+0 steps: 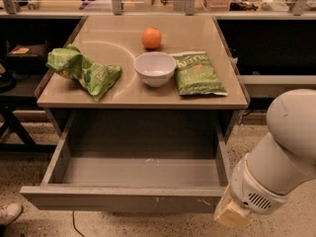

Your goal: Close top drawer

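The top drawer (123, 200) is a wide grey metal drawer pulled fully out from under the table, and its inside is empty. Its flat front faces me and has small pale scratches right of centre. My gripper (231, 214) is at the lower right, at the end of the big white arm (284, 152). Its white body and tan tip show. It sits just in front of the right end of the drawer front. I cannot tell whether it touches the front.
On the tan tabletop (113, 33) above the drawer are an orange (151, 37), a white bowl (155, 68), a flat green chip bag (198, 73) and a crumpled green bag (84, 70). A shoe (9, 214) is on the floor at the lower left. Dark shelves flank the table.
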### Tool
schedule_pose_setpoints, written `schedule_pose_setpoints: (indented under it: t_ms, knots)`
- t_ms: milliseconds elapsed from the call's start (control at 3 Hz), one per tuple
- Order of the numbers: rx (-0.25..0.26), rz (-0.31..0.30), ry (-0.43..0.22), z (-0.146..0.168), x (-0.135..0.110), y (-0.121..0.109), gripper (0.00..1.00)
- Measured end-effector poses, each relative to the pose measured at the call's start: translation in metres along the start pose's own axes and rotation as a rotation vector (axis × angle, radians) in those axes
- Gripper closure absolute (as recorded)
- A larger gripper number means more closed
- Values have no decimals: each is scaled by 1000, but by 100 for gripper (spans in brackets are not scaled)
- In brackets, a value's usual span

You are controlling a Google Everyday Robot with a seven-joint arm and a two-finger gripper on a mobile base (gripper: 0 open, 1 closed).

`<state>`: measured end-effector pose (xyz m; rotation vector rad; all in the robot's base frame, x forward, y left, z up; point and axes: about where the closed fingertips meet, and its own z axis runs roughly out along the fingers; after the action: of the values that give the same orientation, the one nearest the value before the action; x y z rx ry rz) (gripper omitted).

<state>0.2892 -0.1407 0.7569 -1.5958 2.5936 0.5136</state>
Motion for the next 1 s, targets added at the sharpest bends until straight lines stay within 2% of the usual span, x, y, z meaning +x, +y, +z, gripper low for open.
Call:
schedule_pose_setpoints:
  t_ms: [333, 667, 1000]
  knots:
    - [-68, 51, -26, 41, 1, -11, 100]
    - [-116, 113, -47, 87, 0, -34, 100]
    - [-133, 140, -54, 113, -2, -46, 100]
